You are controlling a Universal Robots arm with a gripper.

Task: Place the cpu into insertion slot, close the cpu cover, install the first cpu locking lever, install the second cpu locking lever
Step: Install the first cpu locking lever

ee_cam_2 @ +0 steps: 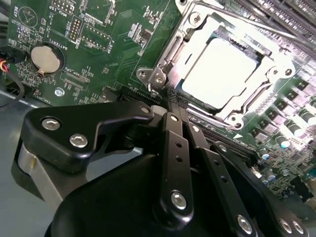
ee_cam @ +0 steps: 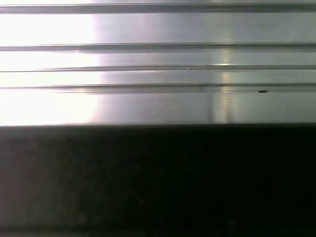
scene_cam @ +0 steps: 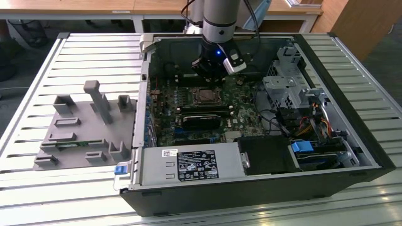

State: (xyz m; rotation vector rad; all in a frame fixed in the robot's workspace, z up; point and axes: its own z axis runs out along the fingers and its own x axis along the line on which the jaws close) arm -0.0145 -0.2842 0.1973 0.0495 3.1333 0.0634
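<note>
The cpu (ee_cam_2: 222, 69), a flat square chip with a pale metal top, lies in the socket on the green motherboard (ee_cam_2: 108, 44). The cpu cover (ee_cam_2: 232, 116), a silver frame with a square window, lies flat over it. My gripper (ee_cam_2: 170, 98) is shut, its black fingers (ee_cam_2: 174, 143) meeting at the tips just beside the socket's corner, with nothing seen between them. A thin metal lever (ee_cam_2: 173, 47) runs along the socket's near side. In the exterior view the gripper (scene_cam: 209, 79) hangs inside the open computer case, right behind the cpu (scene_cam: 206, 95).
A black card (scene_cam: 201, 120) stands in front of the socket. The power supply (scene_cam: 188, 165) fills the case's front; the drive cage (scene_cam: 283, 89) and cables (scene_cam: 301, 122) crowd the exterior view's right. A grey fixture block (scene_cam: 88, 127) sits on the slatted table (scene_cam: 75, 52).
</note>
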